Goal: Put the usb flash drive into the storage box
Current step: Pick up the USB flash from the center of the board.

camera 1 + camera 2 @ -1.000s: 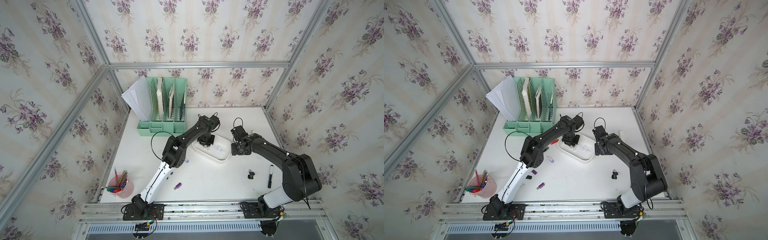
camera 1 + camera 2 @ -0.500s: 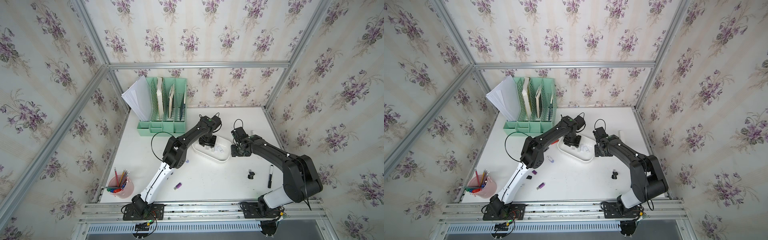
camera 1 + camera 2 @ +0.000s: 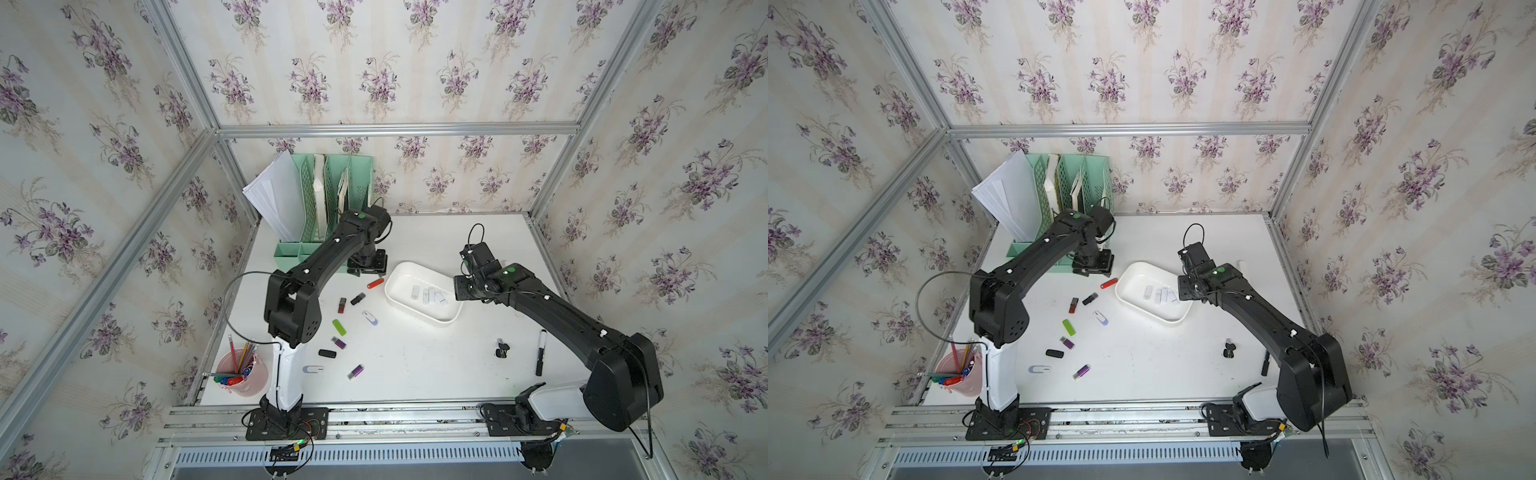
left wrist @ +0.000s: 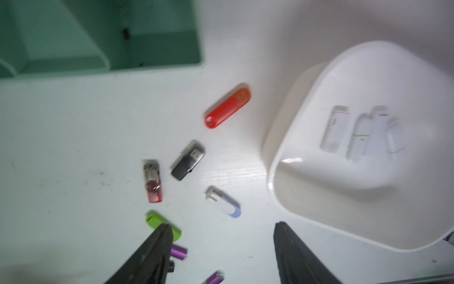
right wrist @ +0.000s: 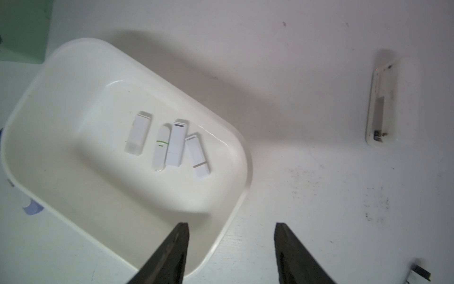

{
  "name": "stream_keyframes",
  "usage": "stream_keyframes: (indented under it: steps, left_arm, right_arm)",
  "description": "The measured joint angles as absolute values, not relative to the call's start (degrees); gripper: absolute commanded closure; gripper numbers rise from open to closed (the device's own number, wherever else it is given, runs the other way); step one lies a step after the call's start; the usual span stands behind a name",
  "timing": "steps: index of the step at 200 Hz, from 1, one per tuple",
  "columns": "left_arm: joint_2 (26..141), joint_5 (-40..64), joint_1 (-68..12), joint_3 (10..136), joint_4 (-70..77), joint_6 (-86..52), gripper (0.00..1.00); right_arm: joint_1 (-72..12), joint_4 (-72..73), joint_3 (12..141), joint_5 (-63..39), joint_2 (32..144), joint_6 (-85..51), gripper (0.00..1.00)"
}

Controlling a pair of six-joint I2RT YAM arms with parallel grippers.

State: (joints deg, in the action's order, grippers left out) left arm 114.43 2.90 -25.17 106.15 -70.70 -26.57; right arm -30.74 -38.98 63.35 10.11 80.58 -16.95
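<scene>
Left gripper (image 3: pixel 368 267) moved off the box (image 3: pixel 400 286) to its upper left, jaws open, empty, right gripper (image 5: pixel 231 225) open astride box rim, four white drives (image 3: pixel 428 295) inside at frame centre, coloured drives (image 3: pixel 339 327) loose left.

Four drives (image 5: pixel 175 142) inside storage box (image 5: pixel 73 172) (loose drives (image 3: pixel 338 327) leftward).

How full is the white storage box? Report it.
Not empty. The storage box holds four white flash drives lying flat on its floor, plain in the right wrist view.
</scene>
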Motion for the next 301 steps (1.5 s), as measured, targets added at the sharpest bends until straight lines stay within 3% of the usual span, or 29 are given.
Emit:
stream_keyframes:
  steps: [39, 83, 219, 261, 301]
  left_arm:
    - [108.0, 4.2, -19.5, 89.3, -65.6, -24.9, 0.27]
    - [108.7, 6.0, -18.2, 82.2, -59.4, -24.0, 0.31]
    - [114.3, 4.3, -16.4, 79.9, -53.5, -22.9, 0.44]
    - [115.4, 4.3, -16.4, 79.9, -53.0, -22.9, 0.62]
    - [115.5, 4.6, -16.4, 80.0, -53.0, -22.7, 0.73]
  right_arm:
    - [-40.3, -39.2, 69.4, 9.8, 85.2, -16.9, 0.39]
    - [-47.1, -38.8, 74.2, 9.4, 90.4, -16.5, 0.39]
    - [-54.4, -37.0, 79.6, 6.7, 97.4, -13.9, 0.41]
    - [-55.3, -34.9, 78.9, 5.5, 98.2, -12.8, 0.41]
    - [-56.6, -32.4, 76.5, 4.0, 99.0, -10.4, 0.41]
